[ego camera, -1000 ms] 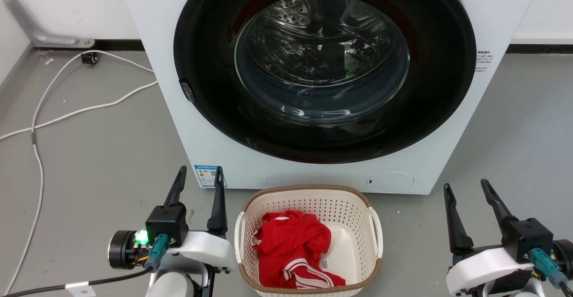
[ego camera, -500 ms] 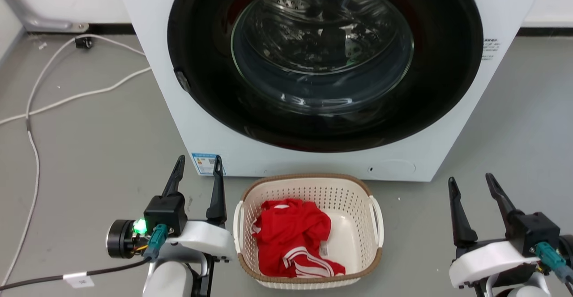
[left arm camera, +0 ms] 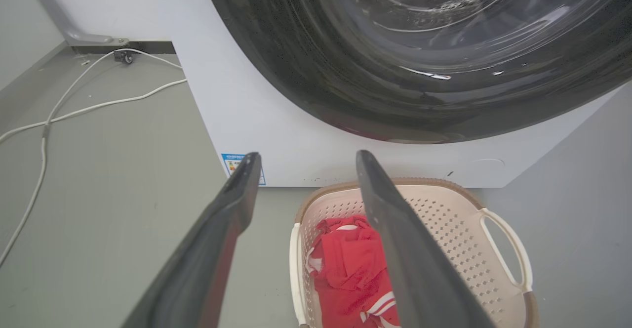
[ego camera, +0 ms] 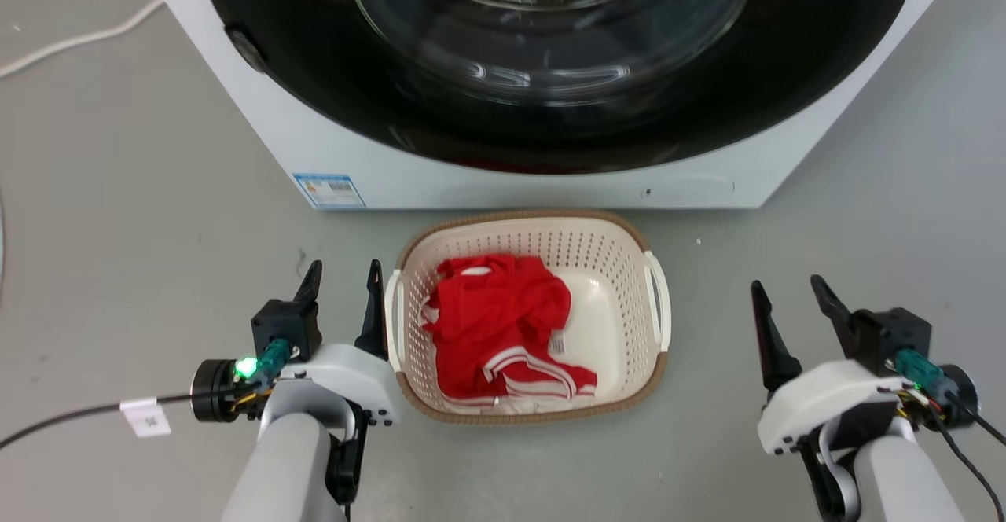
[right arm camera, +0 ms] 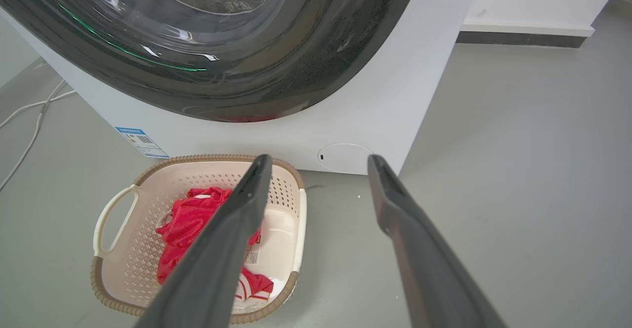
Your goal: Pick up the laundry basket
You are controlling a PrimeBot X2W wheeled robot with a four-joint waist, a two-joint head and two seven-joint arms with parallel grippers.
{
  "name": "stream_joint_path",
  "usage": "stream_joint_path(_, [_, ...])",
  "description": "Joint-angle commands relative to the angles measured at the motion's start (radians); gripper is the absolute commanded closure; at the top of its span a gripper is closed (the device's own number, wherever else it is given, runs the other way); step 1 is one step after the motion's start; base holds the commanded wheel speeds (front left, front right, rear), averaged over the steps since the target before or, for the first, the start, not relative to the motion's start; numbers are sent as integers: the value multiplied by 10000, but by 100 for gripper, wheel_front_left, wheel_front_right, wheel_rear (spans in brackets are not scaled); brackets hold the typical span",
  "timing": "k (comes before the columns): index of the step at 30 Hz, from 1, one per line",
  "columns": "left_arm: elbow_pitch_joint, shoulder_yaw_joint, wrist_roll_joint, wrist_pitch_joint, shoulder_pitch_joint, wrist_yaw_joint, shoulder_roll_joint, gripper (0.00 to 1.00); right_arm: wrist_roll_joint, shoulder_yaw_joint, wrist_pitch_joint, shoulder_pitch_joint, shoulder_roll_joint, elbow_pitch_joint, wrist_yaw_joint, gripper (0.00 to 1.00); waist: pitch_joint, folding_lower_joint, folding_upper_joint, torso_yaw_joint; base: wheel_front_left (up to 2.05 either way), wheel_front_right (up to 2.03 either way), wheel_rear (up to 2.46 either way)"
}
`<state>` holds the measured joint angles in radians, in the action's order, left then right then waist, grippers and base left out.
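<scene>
The laundry basket (ego camera: 605,266) stands on the grey floor just in front of the washing machine. It is cream and perforated, with a brown rim, and holds a red garment (ego camera: 495,317). My left gripper (ego camera: 344,266) is open, its inner finger close beside the basket's left handle (ego camera: 391,314), apart from it as far as I can tell. My right gripper (ego camera: 786,282) is open, a clear gap to the right of the right handle (ego camera: 657,302). In the left wrist view the basket (left arm camera: 444,219) lies below and right of the open left gripper (left arm camera: 308,155). In the right wrist view the basket (right arm camera: 148,204) lies below and left of the open right gripper (right arm camera: 321,157).
The white washing machine (ego camera: 314,145) with its dark round door (ego camera: 550,74) rises directly behind the basket. A white cable (ego camera: 71,38) runs over the floor at the far left. Bare grey floor (ego camera: 864,215) lies on both sides of the basket.
The head view has tilted down, so the washer and basket sit higher in the picture. Both grippers stay open and now flank the basket's sides, the left one closer to it.
</scene>
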<state>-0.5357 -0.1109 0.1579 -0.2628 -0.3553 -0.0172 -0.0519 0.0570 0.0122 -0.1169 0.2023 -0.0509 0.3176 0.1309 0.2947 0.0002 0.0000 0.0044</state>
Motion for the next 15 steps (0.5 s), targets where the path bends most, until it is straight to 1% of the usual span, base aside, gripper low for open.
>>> stream_joint_path(1, [-347, 40, 68, 44, -385, 63, -71, 0, 69, -83, 113, 380, 13, 265, -3, 0, 636, -2, 0, -190, 0, 0, 0])
stream_joint_path(10, [-2742, 208, 552, 733, -1937, 500, -326, 0, 582, -703, 497, 2045, -2, 2366, -3, 0, 2114, -2, 0, -375, 0, 0, 0])
stream_joint_path(11, [-2742, 208, 552, 733, -1937, 500, -326, 0, 582, -703, 497, 2045, -2, 2366, -3, 0, 2114, -2, 0, -375, 0, 0, 0])
stream_joint_path(15, [-3611, 341, 778, 975, -2667, 625, -487, 0, 971, -1127, 485, 2936, -60, 3235, -3, 0, 2740, -2, 0, -466, 0, 0, 0])
